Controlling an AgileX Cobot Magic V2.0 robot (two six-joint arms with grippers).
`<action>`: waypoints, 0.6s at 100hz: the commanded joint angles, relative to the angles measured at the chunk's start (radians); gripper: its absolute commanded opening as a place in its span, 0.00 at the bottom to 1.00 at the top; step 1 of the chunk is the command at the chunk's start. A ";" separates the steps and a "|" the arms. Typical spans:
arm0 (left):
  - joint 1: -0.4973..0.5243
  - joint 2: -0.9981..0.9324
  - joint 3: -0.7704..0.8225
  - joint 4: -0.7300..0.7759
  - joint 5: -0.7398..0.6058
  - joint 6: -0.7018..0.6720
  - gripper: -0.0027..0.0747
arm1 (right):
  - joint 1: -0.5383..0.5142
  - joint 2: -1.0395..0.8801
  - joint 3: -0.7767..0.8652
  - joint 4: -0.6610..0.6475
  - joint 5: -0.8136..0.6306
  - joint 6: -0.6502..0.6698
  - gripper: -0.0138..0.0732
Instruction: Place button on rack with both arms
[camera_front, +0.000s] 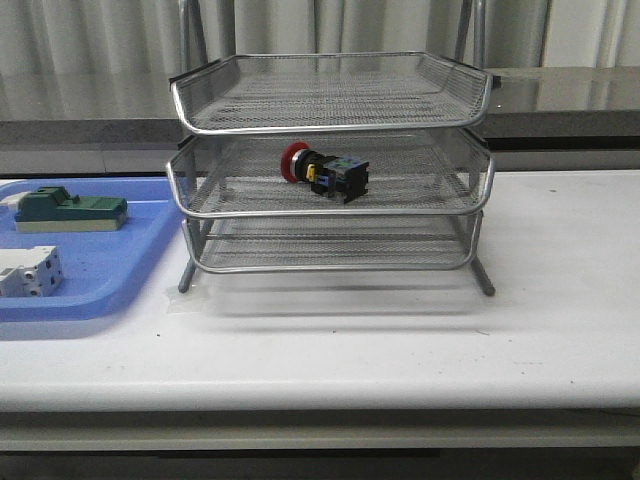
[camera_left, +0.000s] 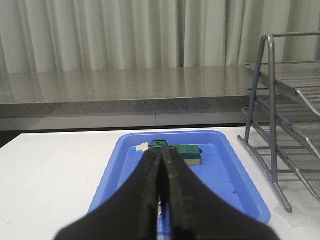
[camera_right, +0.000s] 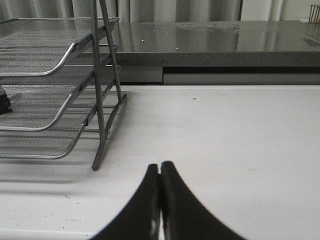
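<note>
Front view shows the button (camera_front: 325, 172) lying on the rack's (camera_front: 330, 205) middle tray; left gripper (camera_left: 161, 200) and right gripper (camera_right: 160, 205) are clenched empty, so placement looks done.

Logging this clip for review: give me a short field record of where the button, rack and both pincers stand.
button: lying on its side in the rack's middle tier
rack: on the white table, right of the blue bin
left pincer: shut, empty, facing the bin
right pincer: shut, empty, over bare table
task state: button placed
</note>
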 joint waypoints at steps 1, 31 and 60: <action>0.000 -0.015 0.013 0.000 -0.125 -0.018 0.01 | -0.003 -0.018 0.002 -0.018 -0.087 0.001 0.09; 0.000 -0.032 0.033 0.000 -0.137 -0.018 0.01 | -0.003 -0.018 0.002 -0.018 -0.082 0.001 0.09; 0.000 -0.032 0.033 0.000 -0.137 -0.018 0.01 | -0.003 -0.018 0.002 -0.018 -0.082 0.001 0.09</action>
